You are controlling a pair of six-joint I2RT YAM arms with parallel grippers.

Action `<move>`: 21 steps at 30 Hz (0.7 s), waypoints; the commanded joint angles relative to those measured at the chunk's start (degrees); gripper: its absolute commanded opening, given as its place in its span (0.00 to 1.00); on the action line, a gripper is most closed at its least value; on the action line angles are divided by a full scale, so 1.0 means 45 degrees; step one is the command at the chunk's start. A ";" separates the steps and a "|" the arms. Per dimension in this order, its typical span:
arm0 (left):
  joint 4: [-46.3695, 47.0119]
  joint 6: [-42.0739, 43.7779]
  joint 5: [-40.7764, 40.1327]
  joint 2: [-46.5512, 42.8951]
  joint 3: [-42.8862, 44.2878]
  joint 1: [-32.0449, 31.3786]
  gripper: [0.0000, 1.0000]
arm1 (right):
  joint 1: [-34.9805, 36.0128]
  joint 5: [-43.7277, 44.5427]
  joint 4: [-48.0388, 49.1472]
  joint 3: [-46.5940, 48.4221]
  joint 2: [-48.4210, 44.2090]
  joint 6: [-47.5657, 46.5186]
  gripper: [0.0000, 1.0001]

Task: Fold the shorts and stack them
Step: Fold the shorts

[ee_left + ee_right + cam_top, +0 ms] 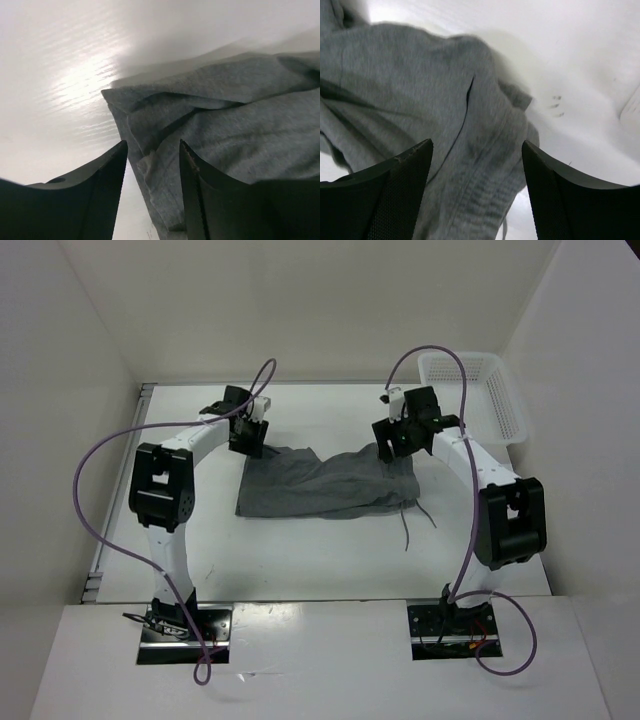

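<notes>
The grey shorts (325,483) lie folded lengthwise on the white table, with the thin drawstring (405,525) trailing off the near right corner. Over their far left corner hovers my left gripper (252,440), jaws open, the cloth's corner (150,150) lying loose between the fingers. My right gripper (392,448) is above the far right end, open wide over the elastic waistband (485,165). Neither gripper holds the fabric.
A white mesh basket (500,400) stands at the far right against the wall. The enclosure's white walls close in the table on the left, back and right. Purple cables loop above both arms.
</notes>
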 commanded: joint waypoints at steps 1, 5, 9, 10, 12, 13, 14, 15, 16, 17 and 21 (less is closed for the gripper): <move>-0.1254 0.0051 -0.0022 0.1031 0.1095 0.0166 0.52 | -0.0182 0.0105 -0.0968 -0.0461 -0.0792 -0.0236 0.77; -0.1746 0.0051 0.0641 0.0451 0.0513 0.0399 0.51 | -0.0320 -0.0011 -0.1399 -0.0871 -0.1533 -0.0236 0.78; -0.2059 0.0051 0.1228 0.0212 0.0355 0.0400 0.51 | -0.0320 -0.0481 -0.1807 -0.1125 -0.1847 -0.0860 0.78; -0.2059 0.0051 0.1344 0.0096 0.0200 0.0400 0.51 | -0.0320 -0.0636 -0.1963 -0.1125 -0.1982 -0.1170 0.78; -0.2059 0.0051 0.1346 0.0095 0.0083 0.0400 0.47 | -0.0320 -0.0793 -0.2120 -0.1242 -0.2120 -0.1659 0.76; -0.2059 0.0051 0.1346 0.0095 0.0081 0.0400 0.45 | -0.0320 -0.0909 -0.2121 -0.1358 -0.2295 -0.2126 0.75; -0.2059 0.0051 0.1346 0.0095 0.0081 0.0400 0.42 | -0.0320 -0.0911 -0.2237 -0.1533 -0.2296 -0.2401 0.75; -0.2059 0.0051 0.1346 0.0095 0.0081 0.0400 0.39 | -0.0320 -0.0911 -0.2238 -0.1651 -0.2490 -0.2597 0.73; -0.2059 0.0051 0.1462 0.0095 0.0081 0.0400 0.30 | -0.0320 -0.0911 -0.2238 -0.1652 -0.2666 -0.2793 0.72; -0.2059 0.0051 0.1463 -0.0021 0.0081 0.0400 0.26 | -0.0320 -0.0911 -0.2238 -0.1846 -0.2667 -0.3220 0.72; -0.2059 0.0051 0.1463 -0.0022 -0.0036 0.0400 0.12 | 0.0246 -0.0793 -0.2706 -0.2004 -0.2783 -0.4064 0.71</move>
